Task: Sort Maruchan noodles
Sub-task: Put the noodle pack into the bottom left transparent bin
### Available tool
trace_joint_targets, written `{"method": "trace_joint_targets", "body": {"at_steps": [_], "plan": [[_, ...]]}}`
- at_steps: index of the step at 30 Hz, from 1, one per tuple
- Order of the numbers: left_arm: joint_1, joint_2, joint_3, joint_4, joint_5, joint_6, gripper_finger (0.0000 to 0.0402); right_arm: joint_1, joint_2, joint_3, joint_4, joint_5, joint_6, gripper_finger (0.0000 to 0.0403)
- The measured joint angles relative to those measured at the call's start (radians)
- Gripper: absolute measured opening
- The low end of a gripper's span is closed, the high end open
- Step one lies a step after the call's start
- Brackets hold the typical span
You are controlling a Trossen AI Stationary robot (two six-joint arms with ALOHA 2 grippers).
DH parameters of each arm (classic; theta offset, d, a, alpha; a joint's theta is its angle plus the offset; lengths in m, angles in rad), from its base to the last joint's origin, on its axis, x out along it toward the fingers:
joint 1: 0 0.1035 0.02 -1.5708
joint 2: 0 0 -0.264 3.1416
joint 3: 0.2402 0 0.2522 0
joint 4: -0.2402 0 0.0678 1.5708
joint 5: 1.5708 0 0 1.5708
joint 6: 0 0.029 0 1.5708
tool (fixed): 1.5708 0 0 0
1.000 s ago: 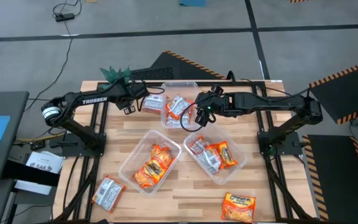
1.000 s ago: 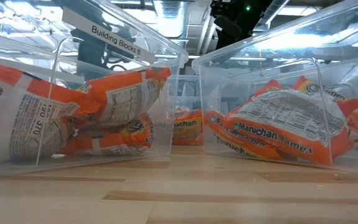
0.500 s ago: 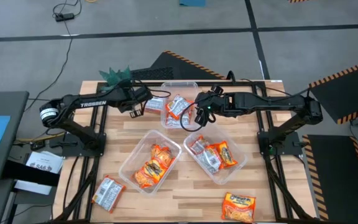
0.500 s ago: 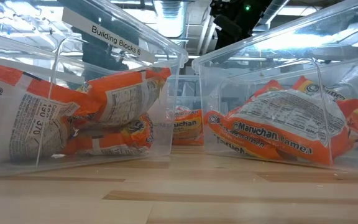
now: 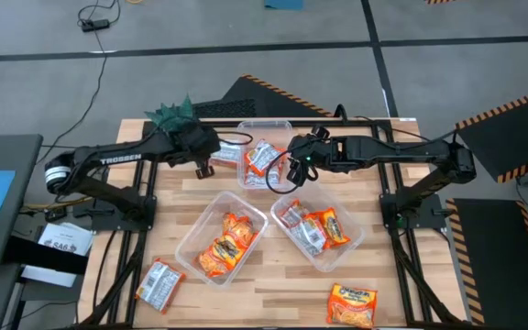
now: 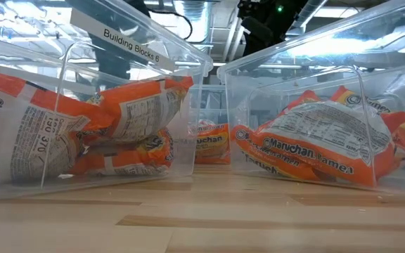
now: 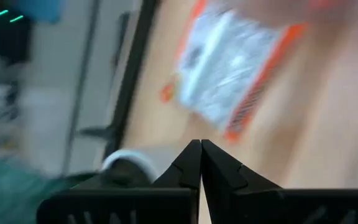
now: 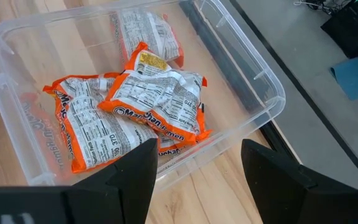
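Several Maruchan packets lie in three clear tubs: a far tub [image 5: 264, 147], a near-left tub [image 5: 220, 240] and a near-right tub [image 5: 320, 229]. Loose packets lie flat on the table: a silvery one [image 5: 228, 152] left of the far tub, another [image 5: 159, 282] at the near left and an orange one [image 5: 352, 303] at the near right. My left gripper [image 5: 204, 168] is shut and hovers just left of the silvery packet [image 7: 229, 68]. My right gripper [image 5: 296, 174] is open above the far tub's packets [image 8: 157, 99].
A small green plant [image 5: 173, 112] stands at the table's far left corner, behind my left arm. In the low view the two near tubs [image 6: 90, 119] [image 6: 329, 133] fill the foreground. Bare wood [image 5: 264, 293] shows between the loose near packets.
My left gripper has moved a little toward the table's right and near edge, nearing the silvery packet beside the far tub, while the arm behind it has swung. My right arm and the packets have kept still.
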Motion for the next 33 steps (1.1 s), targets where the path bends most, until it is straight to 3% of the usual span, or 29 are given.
{"method": "trace_joint_targets", "body": {"at_steps": [6, 9, 14, 21, 27, 33], "plan": [[0.006, -0.008, -0.002, 0.028, 0.395, 0.055, 0.0, 0.0, 0.0, 0.0, 0.0, 0.0, 0.0, 0.0255], [0.006, -0.003, -0.003, 0.008, 0.512, 0.126, 0.0, 0.001, 0.0, 0.0, 0.0, -0.001, 0.0, 0.0255], [0.012, -0.003, -0.003, 0.031, 0.493, 0.141, 0.0013, 0.001, 0.0, 0.0, 0.0, -0.001, 0.0, 0.0255], [0.052, 0.033, -0.004, 0.091, 0.427, 0.153, 0.0091, 0.001, 0.0, 0.0, 0.0, -0.003, 0.003, 0.0255], [0.164, 0.114, 0.001, 0.173, 0.549, 0.045, 0.0155, 0.004, 0.0, 0.001, 0.011, -0.004, 0.003, 0.0255], [0.22, 0.188, -0.001, 0.159, 0.585, 0.035, 0.0171, 0.011, 0.0, 0.001, 0.018, -0.005, -0.001, 0.0255]]}}
